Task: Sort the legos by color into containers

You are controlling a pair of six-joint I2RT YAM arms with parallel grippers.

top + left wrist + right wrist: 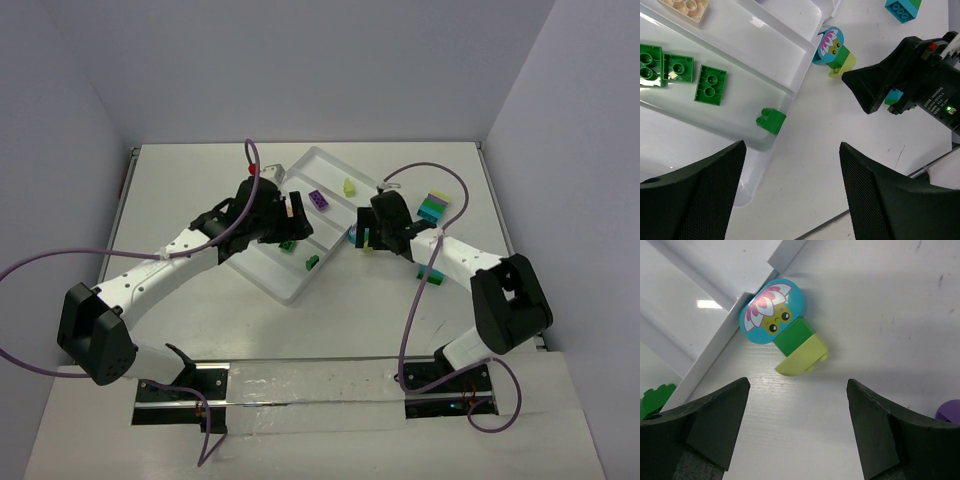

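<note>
The clear tray (322,160) lies at an angle in mid-table. Its compartments hold a purple lego (319,199), a yellow-green one (348,186), green legos (710,85) and a peach one (685,6). A clump (785,322) made of a teal flower-face piece, a green brick and a yellow-green wedge lies on the table against the tray's wall (715,350). My right gripper (797,387) stands open just short of this clump, empty. My left gripper (791,150) hangs open over the tray's near end, also empty. One small green lego (771,120) leans at the tray's right side wall.
A multi-colour stack (432,208) and a teal-green brick (432,274) lie on the table on either side of the right arm. A purple piece (949,410) shows at the right wrist view's edge. The two grippers (900,85) are close to each other.
</note>
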